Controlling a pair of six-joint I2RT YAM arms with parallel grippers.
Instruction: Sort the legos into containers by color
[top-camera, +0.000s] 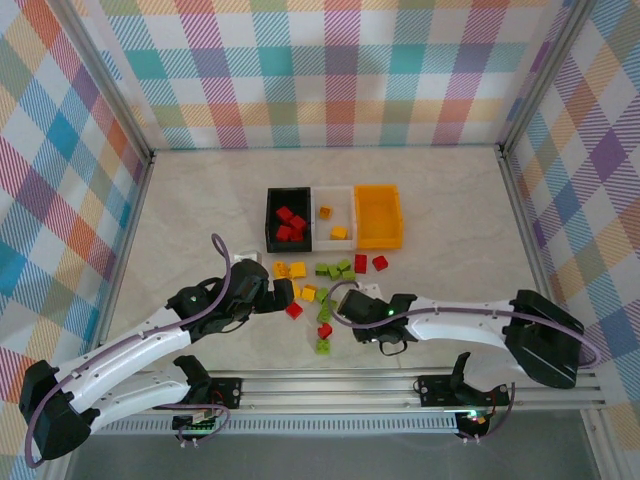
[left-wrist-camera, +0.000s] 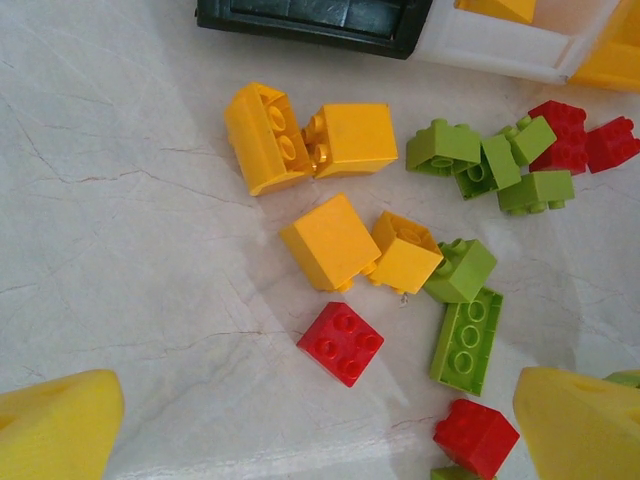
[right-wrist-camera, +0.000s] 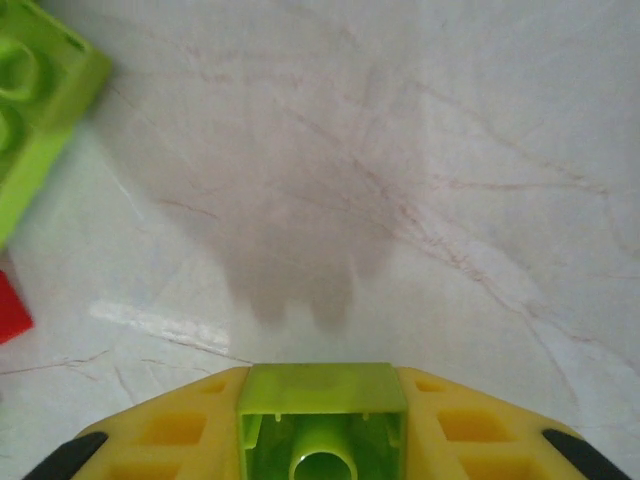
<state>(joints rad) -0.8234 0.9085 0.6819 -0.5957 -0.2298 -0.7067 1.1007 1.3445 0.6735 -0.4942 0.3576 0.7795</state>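
- Pale marbled table (top-camera: 450, 260) with plaid walls on three sides – the walls stand well apart from the work, so they should not get in the way.
- Left gripper (left-wrist-camera: 320, 420) hovers over the left part of the loose pile with its fingers spread wide and nothing between them. A red brick (left-wrist-camera: 341, 343) and several yellow ones (left-wrist-camera: 330, 240) lie just ahead of it.
- Legos (top-camera: 338, 270) – small, hard and light. They look slick-sided and likely to tip or skate if nudged, so the best hold is across two flat opposite sides, not over the studs. Several touch each other, and a lone one is the easier pick.
- Black bin (top-camera: 269, 220) sits at the left of the row and holds red bricks. The white bin (top-camera: 335, 198) touches it and holds two yellow ones. The orange bin (top-camera: 380, 215) is at the right and looks empty – probably where green goes.
- Right gripper (right-wrist-camera: 322, 440) is closed on a lime green brick (right-wrist-camera: 322, 395), pinched by its flat sides with the hollow underside facing the wrist camera. It hangs over bare table, with another green brick (right-wrist-camera: 40, 110) at the left edge of that view.
- Open table lies right of the pile and of the bins. The bin walls stand up, so a carried brick has to clear the rim. Both wrists are close together mid-table, which is the tightest spot.
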